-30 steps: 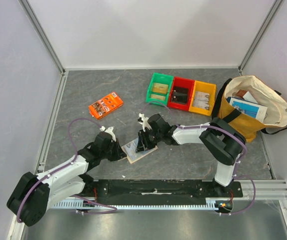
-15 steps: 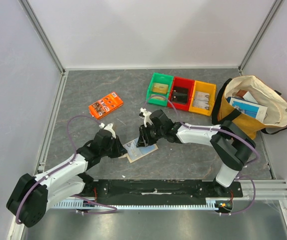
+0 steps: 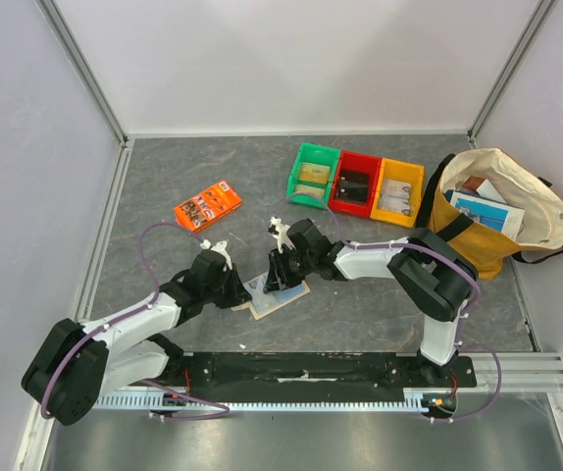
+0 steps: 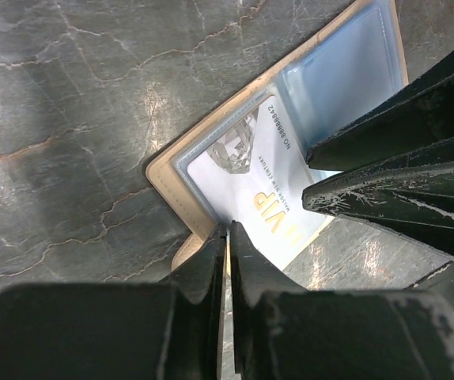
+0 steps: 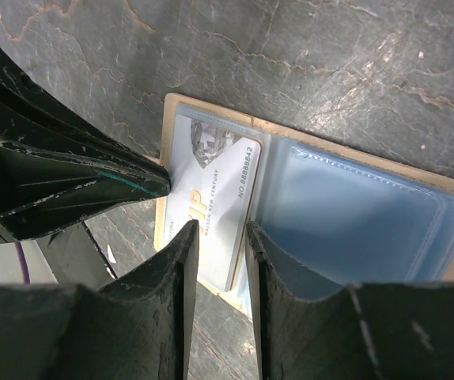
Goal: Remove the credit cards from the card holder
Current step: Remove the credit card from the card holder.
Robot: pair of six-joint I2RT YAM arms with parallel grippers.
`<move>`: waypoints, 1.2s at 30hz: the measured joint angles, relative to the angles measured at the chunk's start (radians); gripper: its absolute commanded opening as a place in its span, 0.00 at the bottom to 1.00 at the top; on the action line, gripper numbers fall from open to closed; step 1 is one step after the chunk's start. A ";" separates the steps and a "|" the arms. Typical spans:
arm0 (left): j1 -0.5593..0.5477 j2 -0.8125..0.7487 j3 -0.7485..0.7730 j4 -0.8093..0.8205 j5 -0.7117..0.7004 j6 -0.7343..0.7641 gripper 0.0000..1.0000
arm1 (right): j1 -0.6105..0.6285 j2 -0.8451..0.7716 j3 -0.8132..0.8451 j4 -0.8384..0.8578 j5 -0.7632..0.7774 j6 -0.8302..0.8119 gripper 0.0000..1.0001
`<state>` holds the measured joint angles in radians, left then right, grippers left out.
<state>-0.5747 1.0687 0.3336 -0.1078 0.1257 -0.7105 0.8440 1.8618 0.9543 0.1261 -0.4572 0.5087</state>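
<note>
The beige card holder [image 3: 283, 298] lies open and flat on the grey table between both arms. In the left wrist view its tan rim [image 4: 160, 168] frames a whitish credit card [image 4: 268, 176] marked VIP. My left gripper [image 4: 228, 228] is shut on the holder's near edge, with a thin pale sheet between the fingers. In the right wrist view the same card [image 5: 215, 186] lies in the left sleeve, next to pale blue clear sleeves [image 5: 353, 229]. My right gripper [image 5: 221, 231] is narrowly open, tips down, straddling the card's right edge. Other cards are not visible.
An orange packet with pictures [image 3: 207, 205] lies at the back left. Green [image 3: 313, 174], red [image 3: 356, 183] and yellow [image 3: 399, 190] bins stand in a row at the back. A cream and mustard tote bag [image 3: 497, 211] with items stands at the right.
My left arm has reached further forward and the holder has stayed in about the same place. My right gripper has stayed nearly in place over the holder.
</note>
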 measured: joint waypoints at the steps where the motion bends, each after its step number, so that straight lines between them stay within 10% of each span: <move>1: 0.000 0.005 0.000 0.006 0.001 0.000 0.06 | 0.000 0.000 0.000 0.000 0.002 0.000 0.36; 36: 0.002 0.049 0.000 0.066 0.031 0.000 0.02 | -0.106 0.055 -0.164 0.344 -0.220 0.175 0.00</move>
<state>-0.5724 1.1179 0.3336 -0.0422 0.1570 -0.7105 0.7383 1.9171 0.7906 0.4698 -0.6773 0.6838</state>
